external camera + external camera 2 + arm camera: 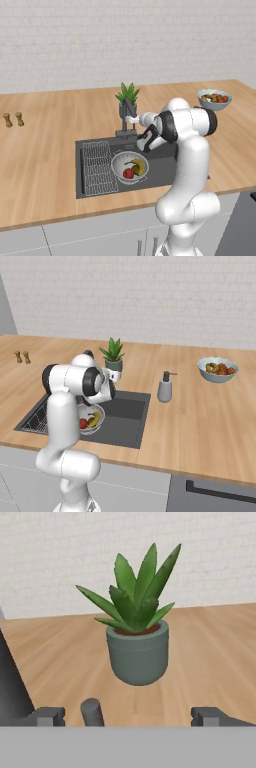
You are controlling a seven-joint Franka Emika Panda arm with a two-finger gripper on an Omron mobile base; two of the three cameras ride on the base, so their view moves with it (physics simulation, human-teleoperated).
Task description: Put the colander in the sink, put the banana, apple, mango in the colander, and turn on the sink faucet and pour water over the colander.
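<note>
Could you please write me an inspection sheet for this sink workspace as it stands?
Surface: wooden counter, dark sink set in it.
Job's things: colander in the sink, holding banana and apple; mango not discernible; no water seen at the faucet.
Clutter: wire rack, potted plant, soap dispenser, fruit bowl, two small shakers.
Grippers: gripper open, near the faucet.
Cables: nothing seen.
Surroundings: white brick wall.
</note>
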